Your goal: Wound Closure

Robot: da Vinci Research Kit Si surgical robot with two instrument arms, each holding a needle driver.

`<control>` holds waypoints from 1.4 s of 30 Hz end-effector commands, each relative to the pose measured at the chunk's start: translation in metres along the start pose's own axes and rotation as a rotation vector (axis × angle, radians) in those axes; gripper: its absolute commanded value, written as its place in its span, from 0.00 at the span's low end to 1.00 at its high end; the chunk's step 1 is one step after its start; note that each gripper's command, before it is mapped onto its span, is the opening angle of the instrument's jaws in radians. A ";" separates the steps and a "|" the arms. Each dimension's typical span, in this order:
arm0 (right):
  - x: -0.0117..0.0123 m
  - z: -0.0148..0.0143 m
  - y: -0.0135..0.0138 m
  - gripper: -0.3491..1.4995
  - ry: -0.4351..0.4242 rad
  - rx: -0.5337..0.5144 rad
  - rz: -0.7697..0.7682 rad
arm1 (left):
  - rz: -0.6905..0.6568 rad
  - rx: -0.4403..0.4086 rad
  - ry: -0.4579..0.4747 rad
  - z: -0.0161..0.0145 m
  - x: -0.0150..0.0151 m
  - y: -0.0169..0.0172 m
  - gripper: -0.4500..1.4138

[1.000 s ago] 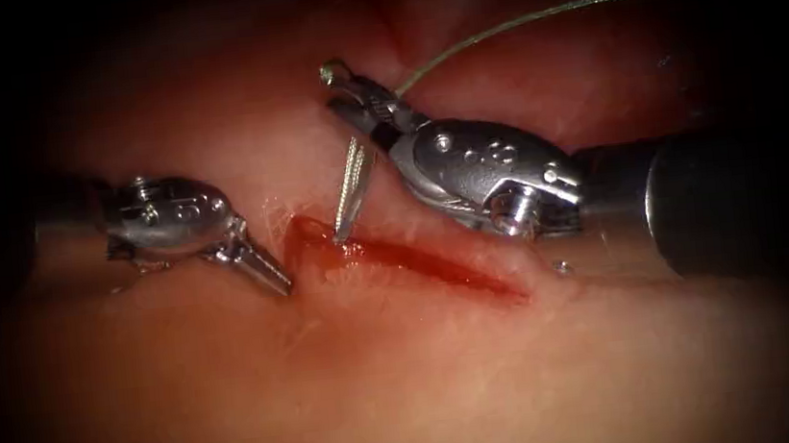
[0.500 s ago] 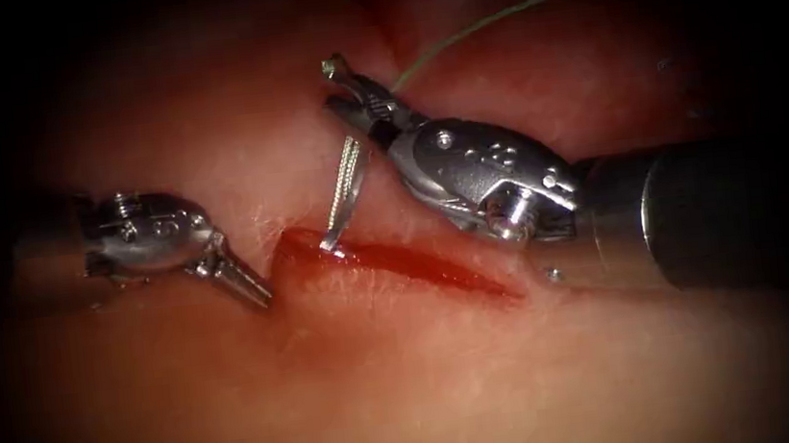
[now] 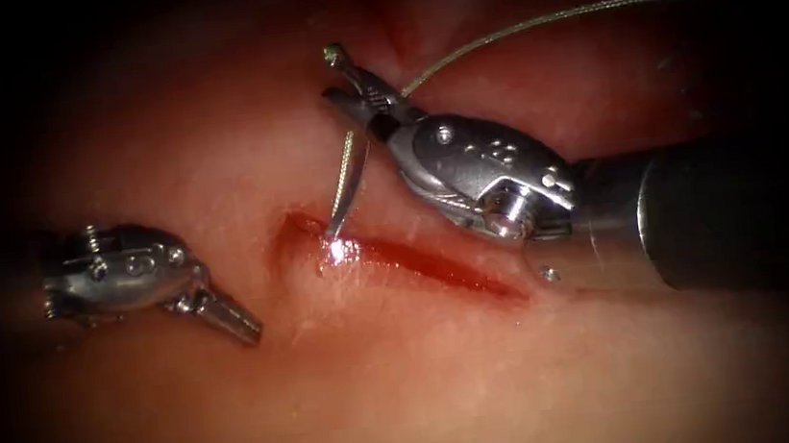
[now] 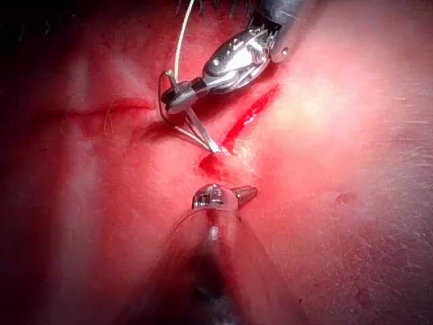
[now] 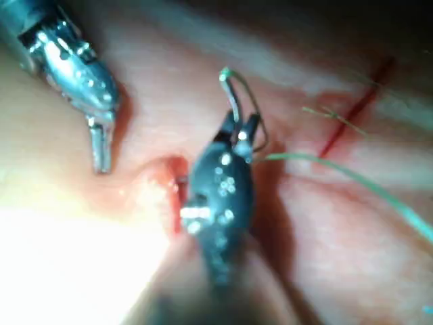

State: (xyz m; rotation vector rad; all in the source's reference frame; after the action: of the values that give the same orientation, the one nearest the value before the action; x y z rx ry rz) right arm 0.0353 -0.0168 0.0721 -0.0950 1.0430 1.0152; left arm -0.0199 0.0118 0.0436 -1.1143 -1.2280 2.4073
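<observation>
Now the right tool (image 3: 356, 100) has its jaws clamped on the needle (image 3: 345, 184) close to the thread end of its curve, and over the last second it has held the point almost still, touching the cut's left end, at the far lip, where red fluid (image 3: 344, 251) glints. I cannot tell whether the point has entered the tissue (image 3: 410, 384). Thread (image 3: 530, 23) trails from the jaws off to the far right. The left tool (image 3: 230, 319), jaws closed on nothing, has drawn back leftward and sits left of the cut, near but clear of it
</observation>
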 end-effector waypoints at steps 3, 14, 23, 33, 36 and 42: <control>-0.0001 0.0006 0.0001 0.00 0.001 0.013 0.000 | 0.006 0.000 -0.004 0.0011 -0.0005 -0.0012 0.06; -0.0008 0.0009 0.0005 0.00 -0.002 0.057 0.041 | 0.024 0.012 -0.016 0.0024 -0.0026 -0.0034 0.06; -0.0017 0.0014 0.0004 0.00 -0.043 0.076 0.120 | 0.025 0.012 -0.017 0.0024 -0.0027 -0.0034 0.06; -0.0020 0.0018 0.0001 0.00 -0.079 0.092 0.261 | 0.026 0.010 -0.018 0.0022 -0.0028 -0.0033 0.06; -0.0020 0.0018 0.0002 0.00 -0.083 0.093 0.332 | 0.027 0.010 -0.018 0.0022 -0.0029 -0.0033 0.06; -0.0022 0.0018 0.0003 0.00 -0.093 0.096 0.448 | 0.028 0.008 -0.018 0.0020 -0.0030 -0.0032 0.05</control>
State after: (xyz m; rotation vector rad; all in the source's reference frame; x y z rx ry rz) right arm 0.0352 -0.0172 0.0744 0.2659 1.0474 1.3507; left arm -0.0192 0.0111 0.0477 -1.1140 -1.2150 2.4456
